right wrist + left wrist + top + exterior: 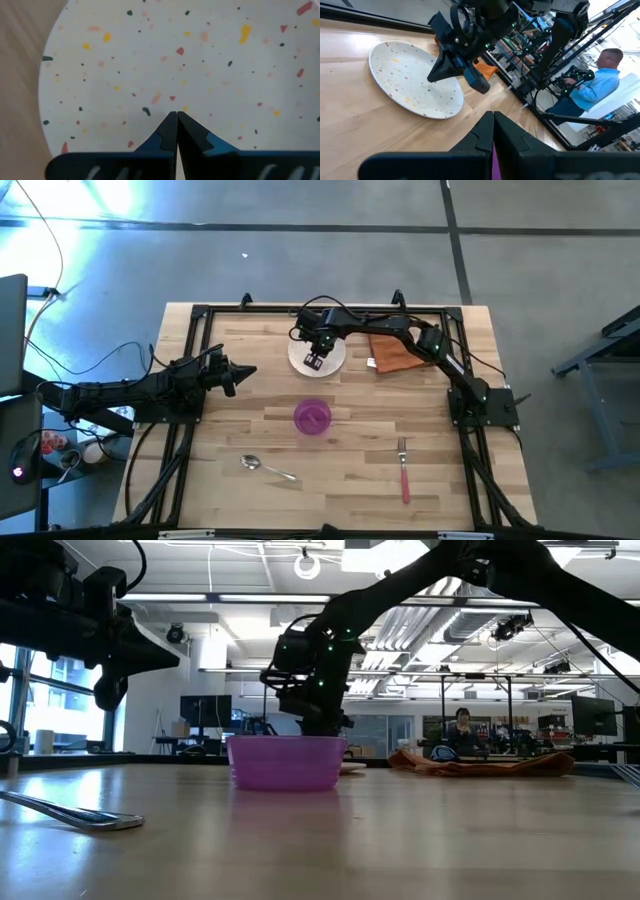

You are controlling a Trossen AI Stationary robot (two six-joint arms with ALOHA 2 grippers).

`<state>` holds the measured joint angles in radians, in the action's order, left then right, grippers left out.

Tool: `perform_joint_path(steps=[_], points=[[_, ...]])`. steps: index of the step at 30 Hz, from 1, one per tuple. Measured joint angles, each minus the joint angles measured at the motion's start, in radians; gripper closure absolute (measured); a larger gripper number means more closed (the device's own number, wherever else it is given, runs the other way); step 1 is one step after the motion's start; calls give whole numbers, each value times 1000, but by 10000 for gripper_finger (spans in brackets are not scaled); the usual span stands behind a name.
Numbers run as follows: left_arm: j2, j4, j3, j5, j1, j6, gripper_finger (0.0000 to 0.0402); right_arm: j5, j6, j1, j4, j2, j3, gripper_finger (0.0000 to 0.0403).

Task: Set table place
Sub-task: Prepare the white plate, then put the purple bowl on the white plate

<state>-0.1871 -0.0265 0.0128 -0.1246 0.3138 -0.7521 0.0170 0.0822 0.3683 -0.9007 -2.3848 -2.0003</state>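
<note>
Five pieces of the place lie scattered over the table (240,420): the speckled white plate (330,360) at the far middle, the rust-orange napkin (392,352) just beside it, the purple bowl (312,417) near the centre, the spoon (265,468) and the pink-handled fork (404,470) toward the near edge, well apart. From where I stand, the right gripper (315,361) hangs directly over the plate, its fingers pressed together and holding nothing; the left gripper (248,371) waits out at the left side, fingers likewise closed and empty. I would judge the plate stiff, smooth and breakable, lying flat on the wood, so the only real purchase is at its rim, pinched from the edge rather than from above. The napkin looks soft and will likely sag when lifted. Pale planks make up the tabletop, framed in black metal. Beyond it is an open workshop with ceiling lights, and a person (600,75) in a light blue shirt sits at another rig.
</note>
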Motion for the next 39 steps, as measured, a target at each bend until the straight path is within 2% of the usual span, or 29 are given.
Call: perform_joint_path(steps=[8, 14, 21, 30, 33, 39], points=[[0, 0, 0, 0, 0, 0, 401, -7, 36, -9, 26, 8, 68, 403], [0, 0, 0, 0, 0, 0, 401, -15, 32, -15, 14, 6, 61, 403], [0, 0, 0, 8, 0, -2, 401, -33, -1, 11, -118, 8, 61, 403], [0, 0, 0, 8, 0, -1, 401, -40, -9, 23, -105, 27, 66, 403], [0, 0, 0, 7, 0, 4, 401, -43, -5, 14, -89, 72, 72, 403], [0, 0, 0, 4, 0, 12, 401, -14, 7, -37, -148, 267, 65, 403]])
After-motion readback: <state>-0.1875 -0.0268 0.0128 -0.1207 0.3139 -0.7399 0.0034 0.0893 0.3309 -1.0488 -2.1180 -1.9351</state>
